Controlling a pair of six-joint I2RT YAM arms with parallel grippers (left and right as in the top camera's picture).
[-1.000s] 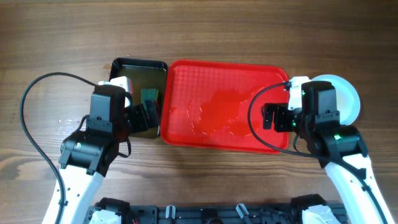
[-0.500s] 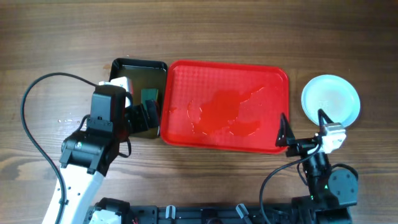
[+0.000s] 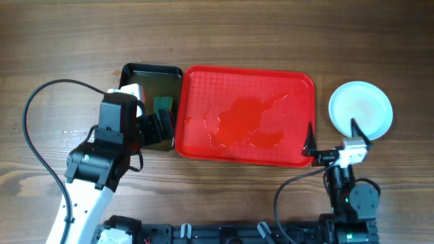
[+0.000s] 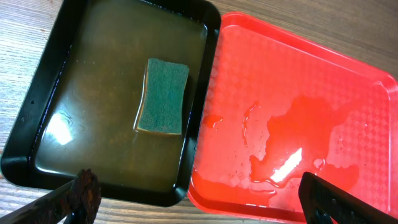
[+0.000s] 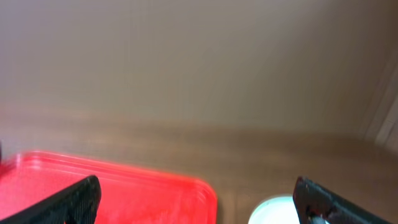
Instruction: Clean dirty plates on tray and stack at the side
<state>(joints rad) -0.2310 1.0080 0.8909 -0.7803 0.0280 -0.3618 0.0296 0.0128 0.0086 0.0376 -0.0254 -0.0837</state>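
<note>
Right arm has pulled back to its base, right jaws spread wide and empty. Left jaws hang released over the pan and sponge. The tray holds only a puddle, plates stacked on the bench beside it: looks done.

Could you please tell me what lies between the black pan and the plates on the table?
The red tray, wet with a puddle, fills most of that stretch, with a bare gap before the plates; the overhead view shows it.
</note>
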